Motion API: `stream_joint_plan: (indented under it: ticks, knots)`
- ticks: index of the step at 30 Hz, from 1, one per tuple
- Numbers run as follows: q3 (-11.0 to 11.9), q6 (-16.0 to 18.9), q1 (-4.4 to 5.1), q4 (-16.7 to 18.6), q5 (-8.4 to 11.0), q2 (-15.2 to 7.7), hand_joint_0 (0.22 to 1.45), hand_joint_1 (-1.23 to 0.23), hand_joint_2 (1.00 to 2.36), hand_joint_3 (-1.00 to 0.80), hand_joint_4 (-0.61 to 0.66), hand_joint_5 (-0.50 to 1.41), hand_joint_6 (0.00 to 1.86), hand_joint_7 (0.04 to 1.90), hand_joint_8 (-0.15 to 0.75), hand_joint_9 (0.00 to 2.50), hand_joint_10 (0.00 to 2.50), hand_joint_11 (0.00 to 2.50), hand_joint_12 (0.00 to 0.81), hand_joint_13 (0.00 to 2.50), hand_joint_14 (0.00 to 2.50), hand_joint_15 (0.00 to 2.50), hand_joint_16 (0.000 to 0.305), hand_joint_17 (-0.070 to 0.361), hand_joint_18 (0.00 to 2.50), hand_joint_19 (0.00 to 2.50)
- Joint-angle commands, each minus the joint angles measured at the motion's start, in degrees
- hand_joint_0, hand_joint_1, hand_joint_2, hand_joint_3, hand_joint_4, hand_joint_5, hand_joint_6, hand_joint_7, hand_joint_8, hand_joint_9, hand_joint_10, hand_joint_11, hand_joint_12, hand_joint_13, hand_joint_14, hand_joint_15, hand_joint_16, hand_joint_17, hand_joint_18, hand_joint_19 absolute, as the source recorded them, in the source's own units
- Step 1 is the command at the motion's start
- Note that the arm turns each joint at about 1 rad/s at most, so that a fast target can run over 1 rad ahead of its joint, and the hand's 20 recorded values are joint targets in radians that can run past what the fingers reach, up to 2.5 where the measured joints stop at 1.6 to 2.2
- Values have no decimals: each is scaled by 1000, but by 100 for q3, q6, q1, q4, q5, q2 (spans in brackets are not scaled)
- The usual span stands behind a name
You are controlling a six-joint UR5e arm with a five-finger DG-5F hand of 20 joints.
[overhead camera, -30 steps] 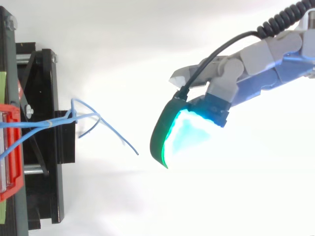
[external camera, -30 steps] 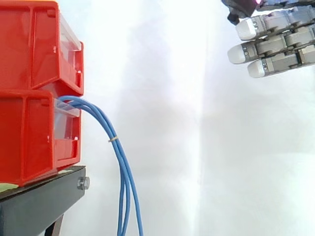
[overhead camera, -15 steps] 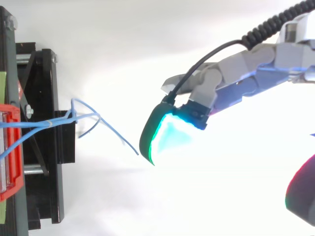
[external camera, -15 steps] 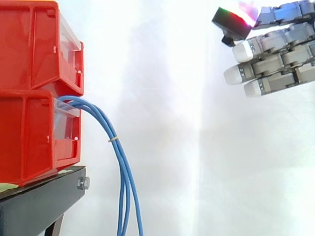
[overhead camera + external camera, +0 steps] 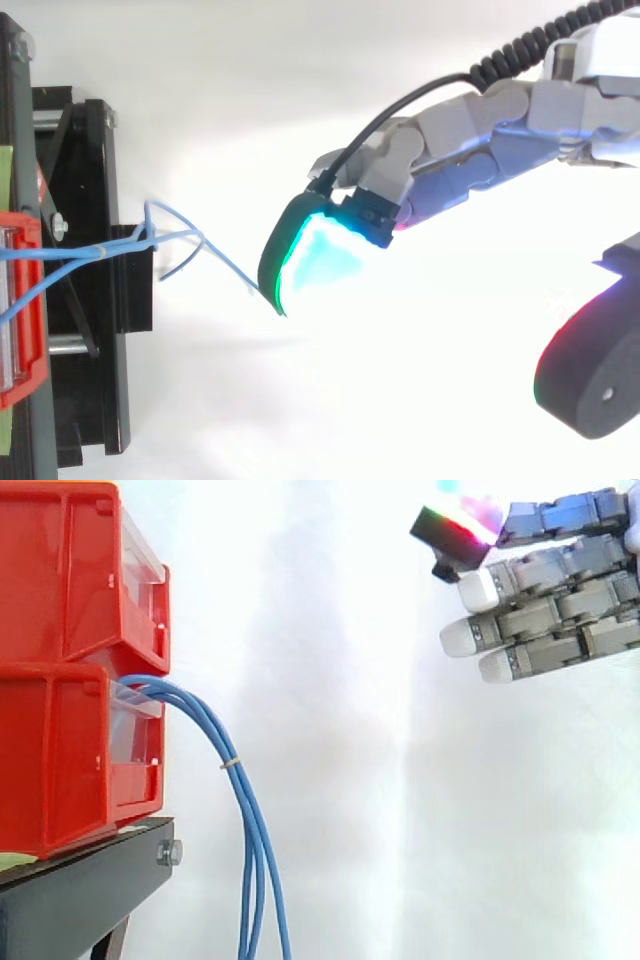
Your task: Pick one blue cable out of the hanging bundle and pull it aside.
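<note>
Hand point(image 5: 550, 615) is open, fingers stretched out straight and holding nothing, up high and well off to the right of the blue cables point(image 5: 250, 830). Those spill out of the lower red bin point(image 5: 60, 760) and hang down past the black stand point(image 5: 80, 890).

The hand point(image 5: 560, 600) pokes in from the right edge, up high in the side view. Its fingers point(image 5: 520, 625) are stretched out pretty much straight and stacked one above another, pale tips pointing left. Nothing pinched, it's just open in mid-air. In the top view the hand point(image 5: 490, 150) reaches in from the upper right, leading pad point(image 5: 305, 255) glowing cyan-green. A second pad point(image 5: 590, 370) sits well apart at the lower right, dark with a red-green rim.
</note>
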Motion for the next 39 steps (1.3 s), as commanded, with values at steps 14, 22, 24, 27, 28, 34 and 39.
stream_joint_plan:
  ticks: [14,22,24,27,28,34,39]
  knots:
    - [-469,-107,94,523,46,-2,528,-564,1004,-451,141,-220,502,746,236,562,3,105,289,270,0,0,34,76,33,0]
    - [-478,-133,120,576,82,-46,528,-564,1004,-448,139,-219,502,746,234,564,3,114,288,275,0,0,34,76,32,0]
    - [-478,-142,120,558,126,-134,529,-565,1004,-450,142,-219,502,748,235,564,4,106,288,276,0,0,34,76,33,0]
    - [-478,-124,120,576,117,-327,529,-564,1004,-448,142,-219,502,748,235,564,3,114,288,278,0,0,34,76,34,0]
    - [-469,-115,120,593,126,-433,528,-564,1005,-448,142,-219,502,746,235,564,3,114,288,278,0,0,34,76,33,0]
    - [-469,-63,120,962,398,-969,529,-565,1004,-450,145,-217,502,745,237,571,3,116,289,287,0,0,34,75,35,0]
    - [-469,-89,173,1323,776,-1145,529,-565,1004,-448,149,-215,502,746,236,578,4,118,289,292,1,0,34,76,40,0]
